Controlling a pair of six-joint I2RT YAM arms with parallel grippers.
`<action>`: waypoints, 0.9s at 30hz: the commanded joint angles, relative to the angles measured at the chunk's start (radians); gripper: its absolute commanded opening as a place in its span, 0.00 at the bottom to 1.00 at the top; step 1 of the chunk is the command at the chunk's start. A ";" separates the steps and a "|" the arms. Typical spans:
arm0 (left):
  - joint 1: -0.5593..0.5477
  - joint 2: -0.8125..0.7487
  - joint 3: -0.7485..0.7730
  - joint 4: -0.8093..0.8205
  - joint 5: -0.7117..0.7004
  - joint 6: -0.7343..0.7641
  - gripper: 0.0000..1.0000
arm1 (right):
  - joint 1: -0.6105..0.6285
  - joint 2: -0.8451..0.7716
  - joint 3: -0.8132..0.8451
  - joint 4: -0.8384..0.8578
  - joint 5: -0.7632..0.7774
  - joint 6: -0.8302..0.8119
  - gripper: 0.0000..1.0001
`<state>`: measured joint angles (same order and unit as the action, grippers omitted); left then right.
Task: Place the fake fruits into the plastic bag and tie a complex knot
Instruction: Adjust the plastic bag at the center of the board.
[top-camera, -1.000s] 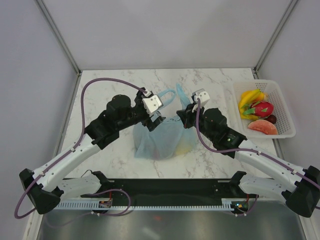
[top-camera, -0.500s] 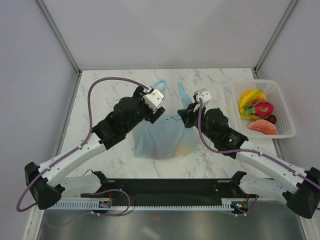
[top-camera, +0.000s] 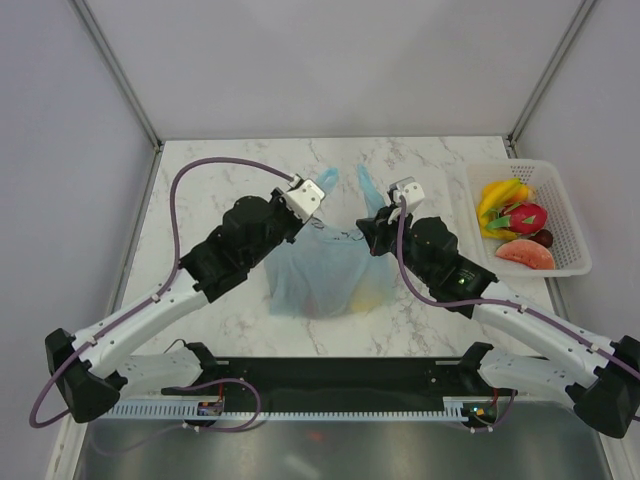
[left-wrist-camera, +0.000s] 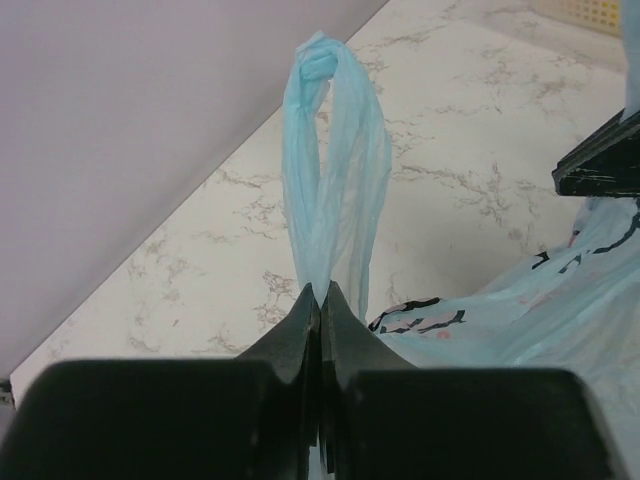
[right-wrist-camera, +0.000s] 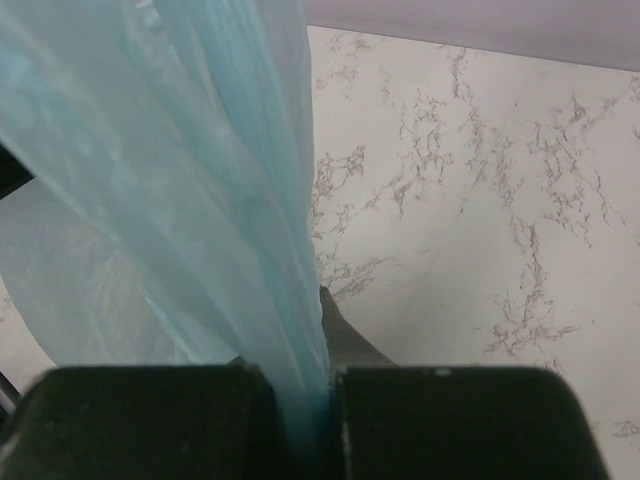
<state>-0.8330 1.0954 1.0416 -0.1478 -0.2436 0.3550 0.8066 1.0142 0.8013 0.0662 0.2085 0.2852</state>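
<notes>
Grippers on both arms clamp the plastic bag (top-camera: 320, 275), which lies at the centre of the marble table (top-camera: 200, 190) with coloured shapes showing faintly through its film. The left gripper (left-wrist-camera: 318, 292) is pressed together on the left handle loop (left-wrist-camera: 335, 170), which stands upright above it. The right gripper (right-wrist-camera: 318, 335) pinches the right handle loop (right-wrist-camera: 230, 180) (blue film hides most of its fingers). More fake fruits (top-camera: 512, 222) sit in the white basket (top-camera: 575, 215) at the table's right edge, well apart.
</notes>
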 joint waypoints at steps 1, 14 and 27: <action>-0.005 -0.055 -0.006 0.022 0.082 0.021 0.02 | -0.001 -0.029 0.030 0.011 0.022 0.009 0.00; 0.032 -0.088 0.106 -0.272 0.624 0.314 0.02 | -0.003 -0.065 0.049 -0.045 -0.106 -0.037 0.00; 0.044 -0.092 0.052 -0.245 0.696 0.395 0.02 | -0.004 -0.088 0.000 -0.049 -0.342 -0.055 0.00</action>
<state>-0.7918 1.0061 1.1034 -0.4213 0.4175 0.6998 0.8055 0.9531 0.8024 -0.0097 -0.0330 0.2523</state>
